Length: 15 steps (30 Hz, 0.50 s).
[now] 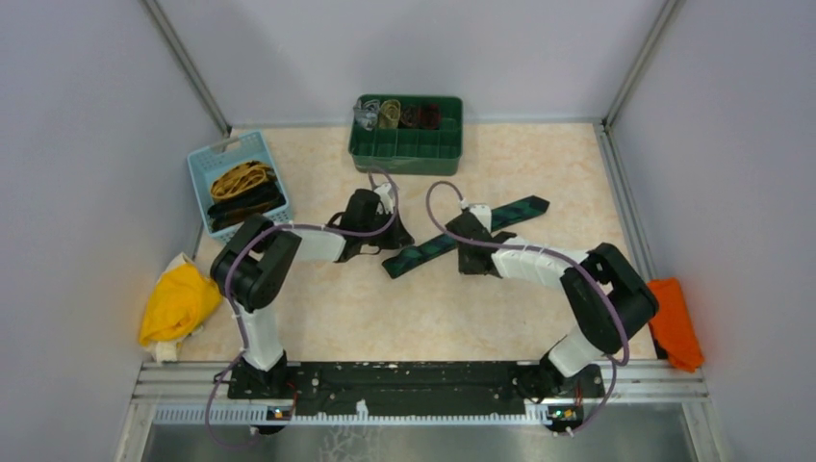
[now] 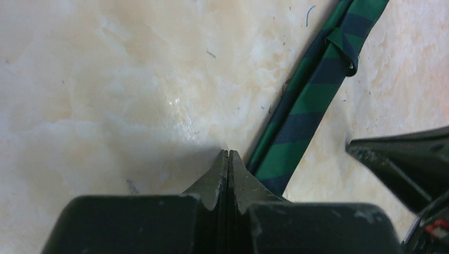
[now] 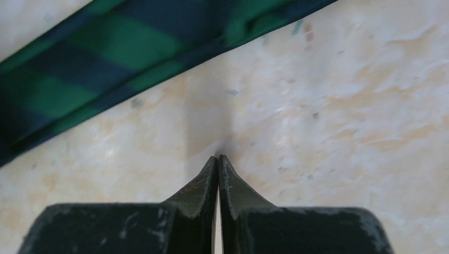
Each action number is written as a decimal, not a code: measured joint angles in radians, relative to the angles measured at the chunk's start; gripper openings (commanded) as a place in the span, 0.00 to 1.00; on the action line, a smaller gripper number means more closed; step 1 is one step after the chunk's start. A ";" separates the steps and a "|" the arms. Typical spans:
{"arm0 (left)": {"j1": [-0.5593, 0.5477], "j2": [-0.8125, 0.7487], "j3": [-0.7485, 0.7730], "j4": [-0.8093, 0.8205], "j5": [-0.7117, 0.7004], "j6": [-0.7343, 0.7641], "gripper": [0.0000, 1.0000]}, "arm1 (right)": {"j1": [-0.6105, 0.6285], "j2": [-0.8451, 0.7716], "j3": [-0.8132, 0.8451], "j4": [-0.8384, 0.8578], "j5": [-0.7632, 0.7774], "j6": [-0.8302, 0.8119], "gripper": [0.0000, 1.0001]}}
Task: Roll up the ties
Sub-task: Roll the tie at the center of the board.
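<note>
The dark green checked tie [image 1: 423,252] is lying flat and unrolled near the middle of the counter [image 1: 337,318], stretching diagonally, with one end pointing toward the far right corner. The left fingers [image 2: 216,182] are pressing together, gripping nothing, and are hovering over bare counter just beside the tie's end that is lying toward the left edge [image 2: 302,111]. The right fingers [image 3: 204,185] are sitting all but closed, with only a hairline slit showing between them, also gripping nothing; they are pointing down at bare counter on the near side of the tie [image 3: 106,58], close to its midsection. More ties are lying bundled in a light blue basket [image 1: 207,164] by the far left corner. A green compartment bin [image 1: 409,154] is standing at the far edge. A yellow cloth [image 1: 178,303] is slumping off the left edge, and an orange cloth [image 1: 674,322] is lying beyond the right edge.
</note>
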 measured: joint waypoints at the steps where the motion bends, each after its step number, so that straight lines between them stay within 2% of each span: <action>1: 0.000 0.006 0.015 -0.013 -0.003 0.005 0.00 | -0.028 0.001 0.001 0.001 -0.002 0.002 0.00; 7: 0.000 0.060 0.109 -0.060 -0.018 0.032 0.00 | -0.209 0.130 0.135 0.020 -0.046 -0.015 0.00; 15: 0.000 0.064 0.106 -0.046 -0.016 0.038 0.00 | -0.273 0.347 0.390 0.051 -0.064 -0.068 0.00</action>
